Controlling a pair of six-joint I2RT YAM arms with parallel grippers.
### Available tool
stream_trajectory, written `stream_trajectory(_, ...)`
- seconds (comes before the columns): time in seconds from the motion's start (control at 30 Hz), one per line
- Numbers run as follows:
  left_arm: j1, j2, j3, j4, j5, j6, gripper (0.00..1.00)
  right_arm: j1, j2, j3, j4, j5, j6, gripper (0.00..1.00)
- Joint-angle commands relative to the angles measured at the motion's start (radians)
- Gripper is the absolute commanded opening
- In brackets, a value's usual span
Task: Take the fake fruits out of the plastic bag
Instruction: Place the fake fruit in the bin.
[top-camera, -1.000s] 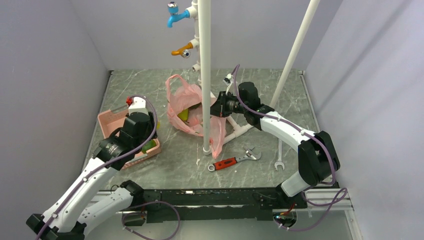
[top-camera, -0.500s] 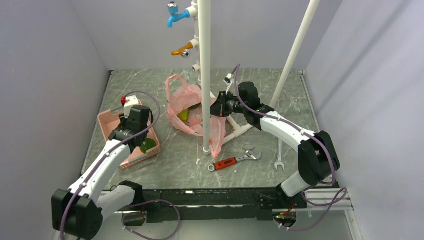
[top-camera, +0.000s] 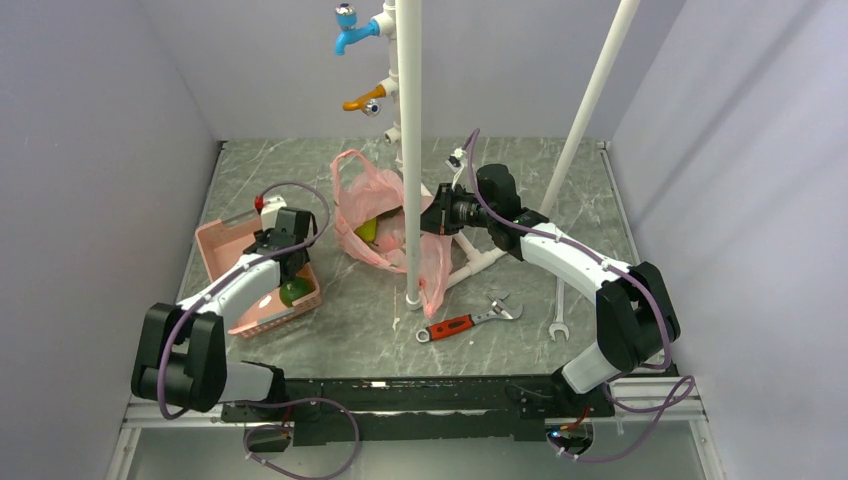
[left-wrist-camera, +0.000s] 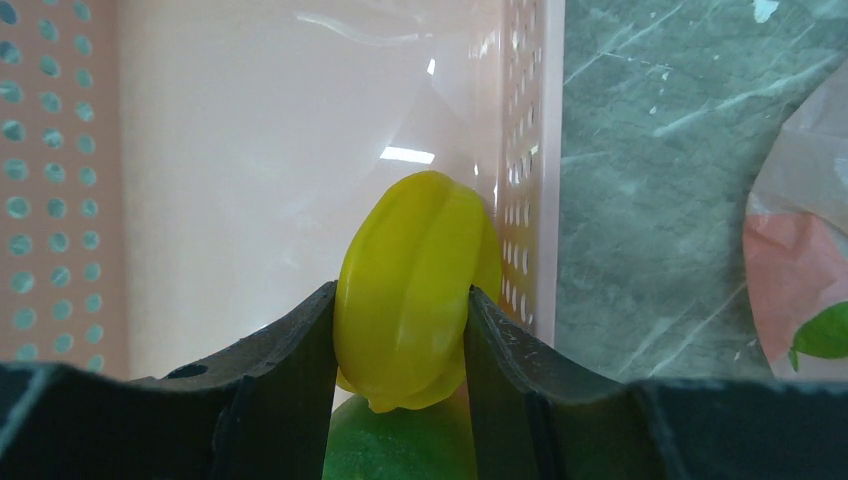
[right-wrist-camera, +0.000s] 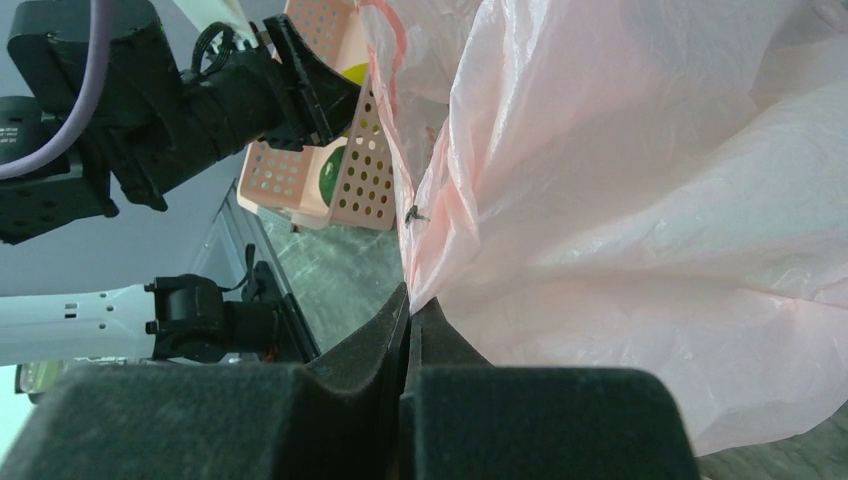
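My left gripper is shut on a yellow ridged fake fruit and holds it low in the pink basket. A green fake fruit lies in the basket just in front of it. In the top view this gripper hangs at the basket's right side. The pink plastic bag lies in the middle of the table with a yellow-green fruit showing inside. My right gripper is shut on a pinched fold of the bag at the bag's right edge.
A white upright pipe stands in front of the bag, and a slanted pipe rises at the right. A red-handled adjustable wrench and a steel spanner lie near the front. Blue and yellow taps sit on the back pipe.
My left arm has folded, its elbow moving in toward the basket, while its gripper has come down into the basket with the yellow fruit. The right arm and the bag have not moved.
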Motion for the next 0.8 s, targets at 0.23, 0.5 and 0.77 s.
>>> stream_trajectory(0.23,0.014,0.029,0.013,0.022,0.093,-0.079,0.70,-0.002,-0.024,0.029,0.014,-0.026,-0.008,0.00)
stream_trajectory(0.5,0.014,-0.068,0.020,-0.058,0.129,-0.068,0.80,-0.002,-0.022,0.029,0.038,-0.041,0.008,0.00)
stream_trajectory(0.77,0.013,-0.384,-0.018,-0.032,0.430,0.012,0.79,0.008,-0.023,0.021,0.055,-0.042,0.011,0.00)
